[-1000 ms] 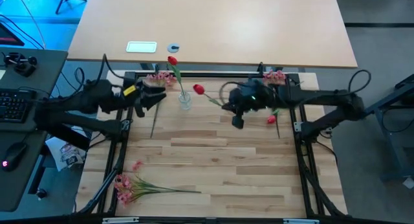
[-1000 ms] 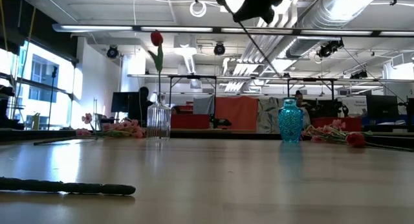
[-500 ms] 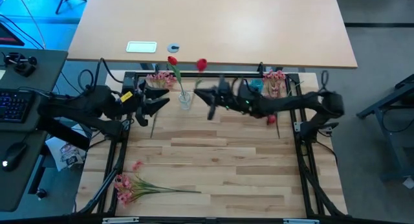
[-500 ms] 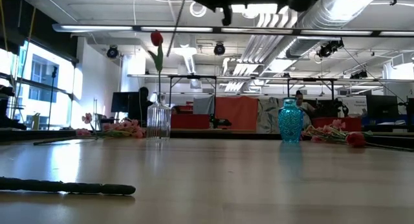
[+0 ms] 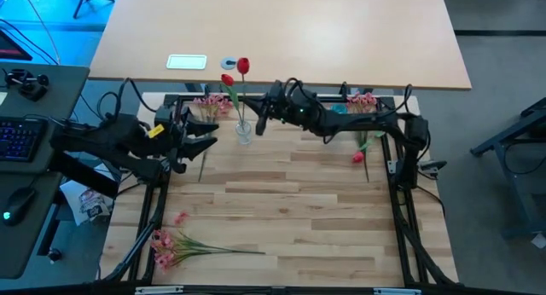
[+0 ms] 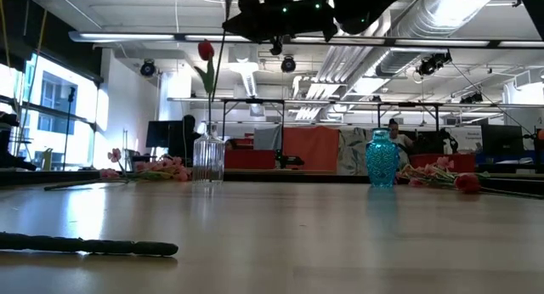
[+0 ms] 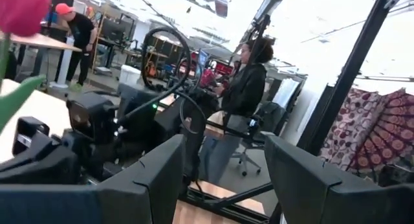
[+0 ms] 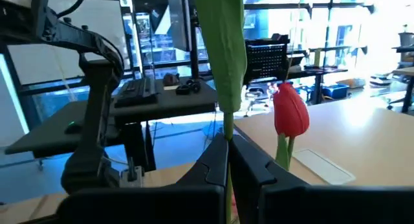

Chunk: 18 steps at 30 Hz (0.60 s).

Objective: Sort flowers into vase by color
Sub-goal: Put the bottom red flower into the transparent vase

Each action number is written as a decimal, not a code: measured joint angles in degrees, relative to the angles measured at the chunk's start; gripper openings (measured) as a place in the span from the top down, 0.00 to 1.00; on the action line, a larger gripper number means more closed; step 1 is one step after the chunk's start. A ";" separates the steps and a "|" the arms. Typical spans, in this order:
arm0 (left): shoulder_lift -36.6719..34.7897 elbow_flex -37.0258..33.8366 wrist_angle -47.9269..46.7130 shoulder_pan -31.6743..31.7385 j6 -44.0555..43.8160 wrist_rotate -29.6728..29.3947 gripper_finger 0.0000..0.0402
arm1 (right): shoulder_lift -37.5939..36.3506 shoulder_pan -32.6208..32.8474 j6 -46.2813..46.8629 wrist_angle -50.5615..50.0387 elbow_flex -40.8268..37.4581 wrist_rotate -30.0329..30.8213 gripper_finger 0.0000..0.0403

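Note:
My right gripper [image 5: 259,118] is shut on a red tulip [image 5: 243,66] beside the clear glass vase [image 5: 244,134], high above the table. The vase stands near the far edge and holds another red tulip [image 5: 227,79], which also shows in the low view [image 6: 206,49]. In the low view the held stem [image 6: 220,69] slants down toward the vase [image 6: 208,158]. My left gripper [image 5: 200,135] is open and empty, left of the vase. A teal vase [image 5: 339,112] stands farther right. One red tulip [image 5: 358,156] lies on the table by the right frame. My right gripper pinches the tulip's green stem [image 8: 227,145] between its two fingers, below a long leaf [image 8: 223,49]. The fingers come about level from the table's right side and lie across the stem. The flower stands nearly upright, lifted clear, its bloom above the gripper.
Pink sprays [image 5: 207,102] lie at the far edge left of the clear vase, by the teal vase [image 5: 363,100] and at the near left corner [image 5: 167,243]. A black frame [image 5: 397,171] runs round the work area. People show in the room behind [image 7: 249,75].
My right gripper has gone toward the table's left and far edges with the red tulip, from the middle right to beside the clear vase. The tulip has turned from lying slantwise to nearly upright, its bloom now past the vase.

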 joint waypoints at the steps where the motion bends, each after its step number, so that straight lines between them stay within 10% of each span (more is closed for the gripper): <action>1: -0.24 0.00 0.06 -0.19 0.49 -0.48 0.50 | 0.25 0.04 -0.08 0.13 0.00 0.81 1.00; 18: -5.31 0.02 0.04 -0.21 2.91 -1.44 0.50 | 3.92 0.02 0.20 3.57 0.00 6.46 1.00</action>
